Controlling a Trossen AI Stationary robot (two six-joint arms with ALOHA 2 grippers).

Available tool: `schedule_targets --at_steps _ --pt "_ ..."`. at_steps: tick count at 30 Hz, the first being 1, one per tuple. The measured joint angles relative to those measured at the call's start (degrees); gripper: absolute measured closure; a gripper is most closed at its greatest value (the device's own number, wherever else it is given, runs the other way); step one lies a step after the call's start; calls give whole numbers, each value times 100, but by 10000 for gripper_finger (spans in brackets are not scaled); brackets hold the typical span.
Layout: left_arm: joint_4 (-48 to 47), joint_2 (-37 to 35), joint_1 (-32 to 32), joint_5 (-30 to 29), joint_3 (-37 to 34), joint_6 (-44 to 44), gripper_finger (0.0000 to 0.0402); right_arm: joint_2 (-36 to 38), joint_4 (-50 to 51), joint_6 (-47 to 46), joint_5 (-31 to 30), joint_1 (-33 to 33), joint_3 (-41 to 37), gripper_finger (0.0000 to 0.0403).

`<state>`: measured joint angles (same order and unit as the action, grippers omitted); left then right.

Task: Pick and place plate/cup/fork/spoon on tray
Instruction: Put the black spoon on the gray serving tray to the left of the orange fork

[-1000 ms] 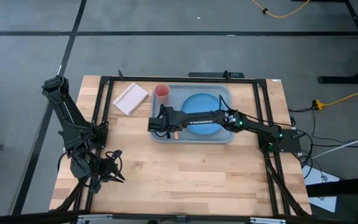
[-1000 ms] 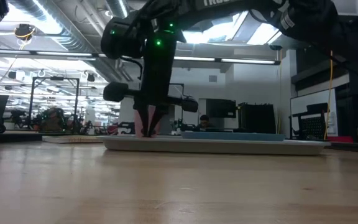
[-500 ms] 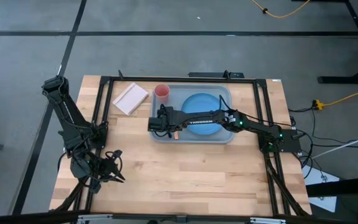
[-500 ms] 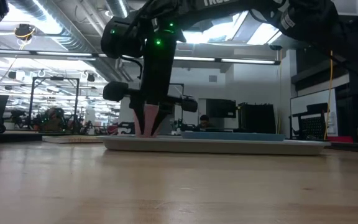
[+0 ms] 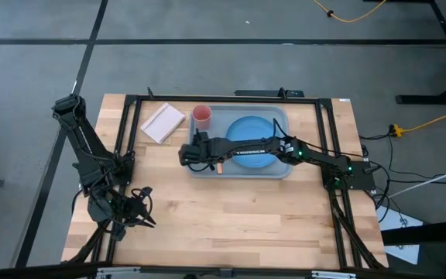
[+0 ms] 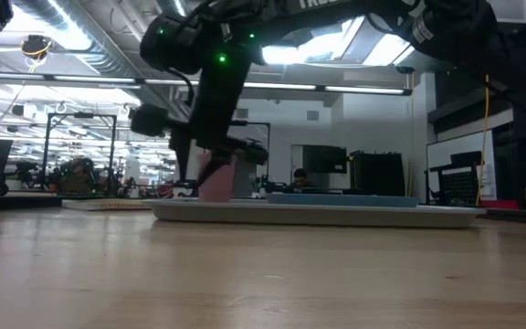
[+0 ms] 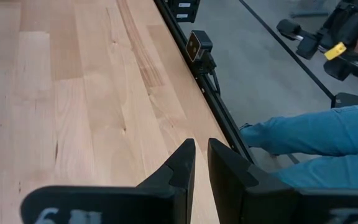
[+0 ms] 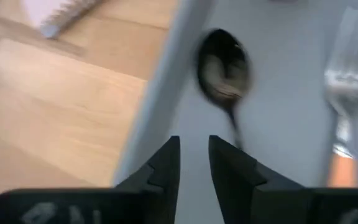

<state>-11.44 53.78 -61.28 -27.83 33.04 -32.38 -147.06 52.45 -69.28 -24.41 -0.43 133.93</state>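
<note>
Overhead, the wooden worktop [image 5: 231, 209] carries the pale grey-blue tray [image 5: 281, 170] just toward twelve o'clock of its centre, with the bright-blue plate [image 5: 252, 130] lying flat in the tray's three-o'clock half. The right arm reaches in from three o'clock across the plate, its right hand [image 5: 184, 156] poised over the tray's nine-o'clock rim; in the right wrist view the two dark fingers [image 8: 165, 163] stand close together with only a narrow gap, gripping nothing. A beige pad [image 5: 162, 122] rests on the bare wood at ten o'clock of the tray, apart from it. The pink-red cup [image 5: 201, 115] stands upright in the tray's eleven-o'clock corner. Inside the tray along its nine-o'clock side, the right wrist view shows the dark spoon [image 8: 224, 70] lying flat just inside the rim and the fork [image 8: 347, 87] beside it, silver tines leading to an orange-tan handle, the two apart and roughly parallel. The left arm waits at the worktop's seven-o'clock corner, its left hand [image 7: 197, 163] empty, fingers nearly closed over the wood beside the worktop's edge, beyond which a person's blue-trousered leg [image 7: 316, 134] shows.
</note>
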Motion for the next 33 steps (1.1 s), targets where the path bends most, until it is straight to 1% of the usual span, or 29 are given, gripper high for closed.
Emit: schedule_targets --at_steps 2,4,7,8,11,14,20,25,33 --pt "0 0 0 0 0 0 365 0 -265 255 10 -45 0 326" --pt "0 1 1 -1 0 0 365 0 -419 398 50 -137 0 346" --pt "0 0 2 0 0 0 365 0 -533 565 302 -297 0 387" --pt "0 0 0 -1 0 1 365 0 -543 631 357 -345 0 394" --pt "0 0 1 -7 0 2 365 0 -662 690 496 -412 0 398" --pt "0 0 0 -15 0 4 365 0 -843 826 517 -402 0 400" --pt "0 0 1 -20 0 7 365 0 -861 812 517 -377 0 401" --pt "0 0 2 -28 0 7 365 -93 -867 809 806 -378 7 401" --pt "11 0 1 -27 0 7 365 -232 -868 852 805 -377 7 402"
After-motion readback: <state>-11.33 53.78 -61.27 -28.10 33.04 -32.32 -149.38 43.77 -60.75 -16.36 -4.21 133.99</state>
